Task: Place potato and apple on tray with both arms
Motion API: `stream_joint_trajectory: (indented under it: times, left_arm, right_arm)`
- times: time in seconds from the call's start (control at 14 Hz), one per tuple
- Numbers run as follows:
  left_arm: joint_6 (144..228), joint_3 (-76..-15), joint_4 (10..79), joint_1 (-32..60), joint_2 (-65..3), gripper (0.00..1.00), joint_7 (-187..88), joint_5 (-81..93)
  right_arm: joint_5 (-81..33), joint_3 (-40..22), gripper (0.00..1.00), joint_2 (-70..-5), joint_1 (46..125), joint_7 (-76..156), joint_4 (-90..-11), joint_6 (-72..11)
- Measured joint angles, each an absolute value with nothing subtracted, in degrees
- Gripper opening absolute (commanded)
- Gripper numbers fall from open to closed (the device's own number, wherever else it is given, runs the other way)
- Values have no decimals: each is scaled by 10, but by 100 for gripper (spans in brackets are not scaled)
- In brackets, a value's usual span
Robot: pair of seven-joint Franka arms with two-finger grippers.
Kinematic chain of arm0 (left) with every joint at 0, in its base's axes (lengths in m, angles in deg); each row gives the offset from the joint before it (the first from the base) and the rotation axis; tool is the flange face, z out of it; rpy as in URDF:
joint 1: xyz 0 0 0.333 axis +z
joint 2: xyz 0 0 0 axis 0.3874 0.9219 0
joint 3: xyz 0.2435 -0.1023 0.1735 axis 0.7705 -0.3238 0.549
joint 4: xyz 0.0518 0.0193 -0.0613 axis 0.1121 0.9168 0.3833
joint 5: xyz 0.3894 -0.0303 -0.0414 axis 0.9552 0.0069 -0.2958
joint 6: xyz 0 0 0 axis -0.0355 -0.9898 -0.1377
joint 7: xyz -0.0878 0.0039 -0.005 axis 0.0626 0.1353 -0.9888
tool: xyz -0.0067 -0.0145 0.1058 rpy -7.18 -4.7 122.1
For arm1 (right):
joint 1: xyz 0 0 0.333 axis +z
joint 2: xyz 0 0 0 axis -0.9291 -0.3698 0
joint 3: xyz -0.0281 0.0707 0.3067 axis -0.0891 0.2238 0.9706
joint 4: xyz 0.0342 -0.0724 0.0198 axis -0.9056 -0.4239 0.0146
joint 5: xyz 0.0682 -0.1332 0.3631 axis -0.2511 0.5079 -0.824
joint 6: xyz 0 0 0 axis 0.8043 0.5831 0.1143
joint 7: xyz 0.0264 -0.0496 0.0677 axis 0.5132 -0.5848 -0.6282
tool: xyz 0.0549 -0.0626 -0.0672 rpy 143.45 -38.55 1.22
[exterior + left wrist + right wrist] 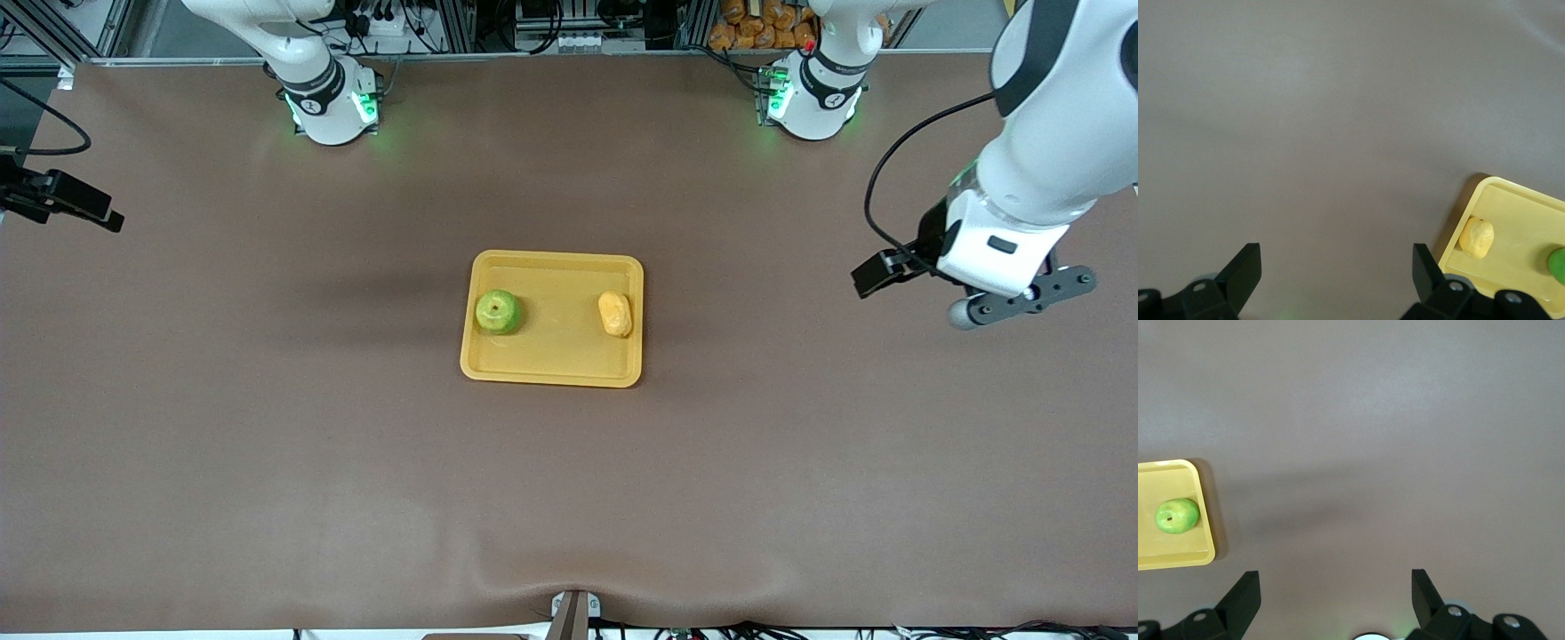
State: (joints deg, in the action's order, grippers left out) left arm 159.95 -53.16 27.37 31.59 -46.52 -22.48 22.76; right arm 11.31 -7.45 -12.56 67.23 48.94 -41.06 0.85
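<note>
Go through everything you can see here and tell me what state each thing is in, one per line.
apple: resting in the tray, at the right arm's end, free of any gripper.
potato: lying in the tray, at the left arm's end, apart from the apple.
tray: flat on the table, holding both.
left gripper: open, empty, over bare table.
right gripper: open, empty, over bare table.

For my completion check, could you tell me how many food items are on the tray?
2: the apple toward the right arm's end of the tray, the potato toward the left arm's end. None look hidden.
</note>
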Motion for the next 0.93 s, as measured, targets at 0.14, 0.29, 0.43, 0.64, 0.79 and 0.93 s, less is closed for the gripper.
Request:
stream_joint_trajectory:
  times: [0.14, 0.29, 0.43, 0.64, 0.79, 0.93]
  left_arm:
    - [1590, -532, 271, 324, -465, 100, -225, 227]
    - [1589, -531, 269, 334, -468, 100, -230, 227]
    - [1577, -514, 268, 329, -481, 100, -260, 226]
    - [1531, -438, 268, 284, -513, 100, -345, 224]
    - [1511, -412, 268, 272, -530, 100, -387, 224]
    - [1501, -385, 276, 263, -547, 100, -444, 223]
  right_arm:
    - [113, -74, 100, -126, 672, 489, -411, 8]
    - [113, -74, 100, -126, 672, 489, -411, 8]
    - [113, -75, 100, -126, 672, 489, -411, 8]
    - [113, -74, 100, -126, 672, 489, -411, 8]
    - [113, -74, 100, -126, 672, 489, -411, 9]
    - [113, -74, 100, -126, 672, 489, -411, 9]
